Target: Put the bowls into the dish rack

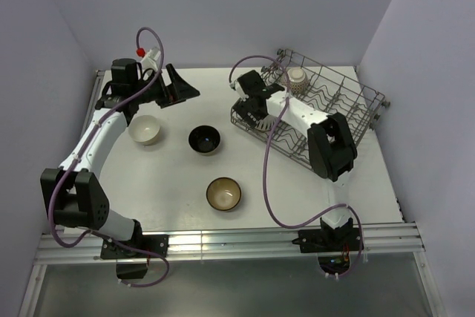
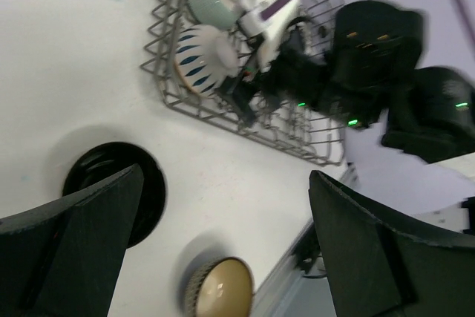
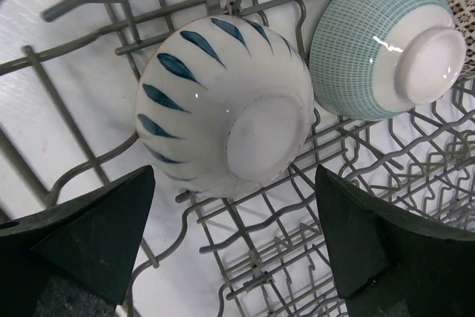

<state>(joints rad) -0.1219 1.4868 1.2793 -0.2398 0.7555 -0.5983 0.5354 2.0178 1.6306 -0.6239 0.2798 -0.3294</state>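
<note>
Right wrist view: right gripper (image 3: 234,198) open, fingers (image 3: 82,235) clear of the white ceramic bowl with blue petal strokes (image 3: 215,102), which sits tilted in the grey wire dish rack (image 3: 74,7) beside a pale teal bowl (image 3: 364,42). A crooked retreat could clip and topple it.

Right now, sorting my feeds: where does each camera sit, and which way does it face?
Top external: high behind the bases, looking down on the table; left arm, right arm.
Left wrist: above the table, facing the dish rack; left gripper.
Right wrist: over the rack, facing the blue-petalled bowl; right gripper.
Wrists share that bowl.
</note>
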